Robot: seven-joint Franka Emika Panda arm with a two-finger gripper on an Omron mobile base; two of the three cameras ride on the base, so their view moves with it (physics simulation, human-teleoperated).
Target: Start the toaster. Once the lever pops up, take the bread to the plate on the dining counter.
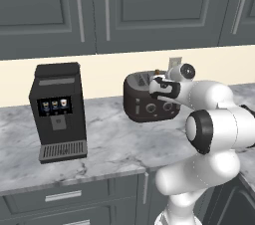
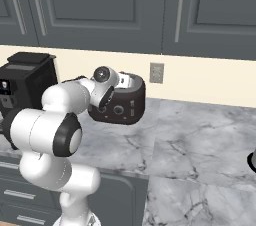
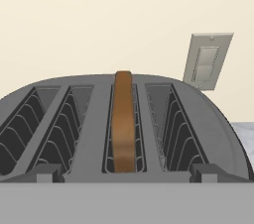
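The dark rounded toaster (image 1: 142, 103) stands on the marble worktop against the back wall, with two knobs on its front (image 2: 125, 110). From the hand view I look straight over its top (image 3: 94, 119). One brown bread slice (image 3: 123, 124) stands on edge in a middle slot, its top just above the rim. My gripper (image 1: 158, 86) hovers close over the toaster's front top edge, pointing at it. Its fingers are hidden by the hand, so I cannot tell whether they are open or shut. The plate and dining counter are out of view.
A tall black coffee machine (image 1: 58, 112) stands left of the toaster on the marble worktop (image 1: 114, 144). A light switch (image 3: 207, 61) sits behind the toaster to the right. Grey cabinets hang above. A dark object (image 2: 253, 160) shows at the far right edge.
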